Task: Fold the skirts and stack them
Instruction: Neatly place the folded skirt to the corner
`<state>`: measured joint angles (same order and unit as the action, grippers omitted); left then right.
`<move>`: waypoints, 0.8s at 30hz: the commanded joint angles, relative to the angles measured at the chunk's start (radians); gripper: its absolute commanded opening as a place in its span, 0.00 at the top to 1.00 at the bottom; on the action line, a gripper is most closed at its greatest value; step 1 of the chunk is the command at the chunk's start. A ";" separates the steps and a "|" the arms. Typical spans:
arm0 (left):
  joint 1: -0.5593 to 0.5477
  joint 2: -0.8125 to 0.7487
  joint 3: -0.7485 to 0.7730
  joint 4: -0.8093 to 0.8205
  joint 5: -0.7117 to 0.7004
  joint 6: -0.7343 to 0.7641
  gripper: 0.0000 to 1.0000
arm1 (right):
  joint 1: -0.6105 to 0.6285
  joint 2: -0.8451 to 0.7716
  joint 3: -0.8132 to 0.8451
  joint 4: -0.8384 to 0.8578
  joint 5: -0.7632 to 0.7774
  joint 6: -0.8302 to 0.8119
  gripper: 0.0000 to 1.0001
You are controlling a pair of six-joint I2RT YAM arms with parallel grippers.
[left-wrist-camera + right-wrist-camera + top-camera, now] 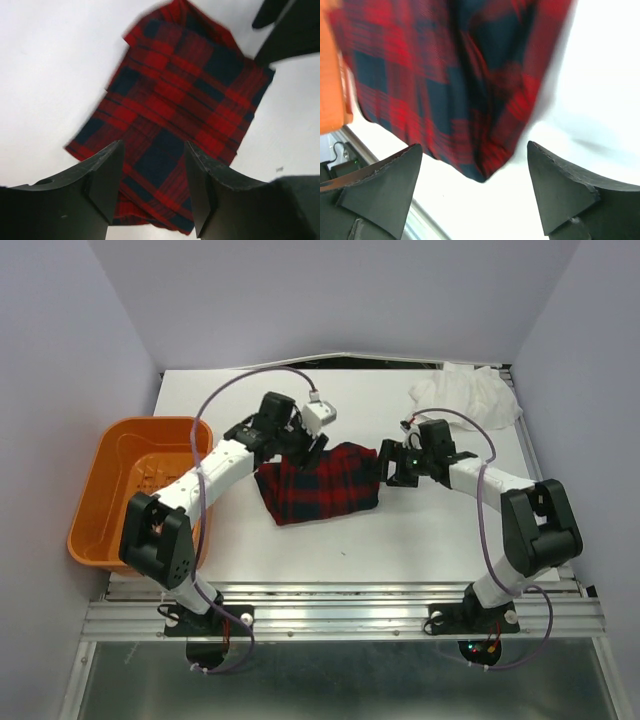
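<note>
White tabletop [420, 540], pale walls around. Plaid skirt [325, 485] lies rumpled mid-tabletop, between my two grippers. My left gripper [154, 170] above its far-left corner, fingers spread, pinching nothing, cloth under gap. My right gripper [472, 150] just beside its right edge, fingers wide apart, empty. White skirt [470, 395] crumpled at far right corner, well apart. Orange basket [100, 495] at left edge.
</note>
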<state>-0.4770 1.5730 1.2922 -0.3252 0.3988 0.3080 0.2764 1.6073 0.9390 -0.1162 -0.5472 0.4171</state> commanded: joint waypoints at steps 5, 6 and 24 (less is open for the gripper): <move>-0.328 -0.088 -0.198 0.014 -0.385 0.328 0.32 | -0.077 0.040 -0.042 -0.008 -0.094 0.084 0.07; -0.398 -0.087 -0.206 0.015 -0.429 0.339 0.31 | -0.086 0.042 -0.049 -0.001 -0.109 0.097 0.07; -0.574 0.191 -0.136 0.100 -0.589 0.359 0.29 | -0.086 0.086 -0.120 0.104 -0.188 0.153 0.07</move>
<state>-1.0416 1.7679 1.1007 -0.2481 -0.1802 0.6662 0.1894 1.6936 0.8391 -0.0635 -0.7071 0.5549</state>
